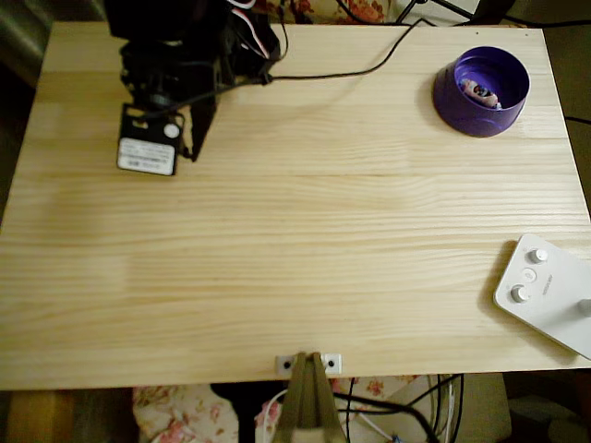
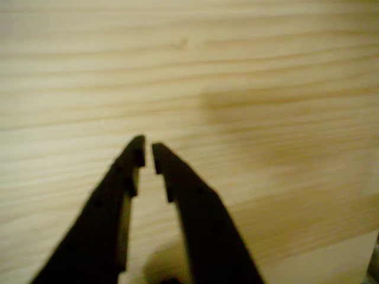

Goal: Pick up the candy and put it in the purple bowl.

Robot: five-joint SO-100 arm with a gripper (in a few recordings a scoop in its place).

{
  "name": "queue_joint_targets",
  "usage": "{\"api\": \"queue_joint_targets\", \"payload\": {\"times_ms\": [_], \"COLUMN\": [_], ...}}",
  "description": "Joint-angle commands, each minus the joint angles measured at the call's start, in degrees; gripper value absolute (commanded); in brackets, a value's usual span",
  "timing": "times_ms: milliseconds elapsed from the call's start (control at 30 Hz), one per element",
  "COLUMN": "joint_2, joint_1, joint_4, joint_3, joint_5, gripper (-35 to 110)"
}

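The purple bowl stands at the table's far right corner in the overhead view. The candy, a small pinkish-white wrapped sweet, lies inside it on the violet floor. My black gripper hangs over the far left of the table, a long way from the bowl. In the wrist view the gripper points at bare wood, its two dark fingers nearly touching at the tips with nothing between them.
A white device with knobs lies at the right edge near the front. A black cable runs across the back of the table from the arm. A small clamp sits at the front edge.
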Motion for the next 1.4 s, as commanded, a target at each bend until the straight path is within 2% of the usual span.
{"api": "queue_joint_targets", "payload": {"times_ms": [0,233,1367], "joint_2": [3.69,3.87,3.87], "joint_1": [0.62,0.35,-1.23], "joint_4": [1.93,2.37,2.46], "joint_3": [0.79,2.37,2.46], "joint_5": [0.18,4.48,2.90], "gripper": [0,-1,-1]}}
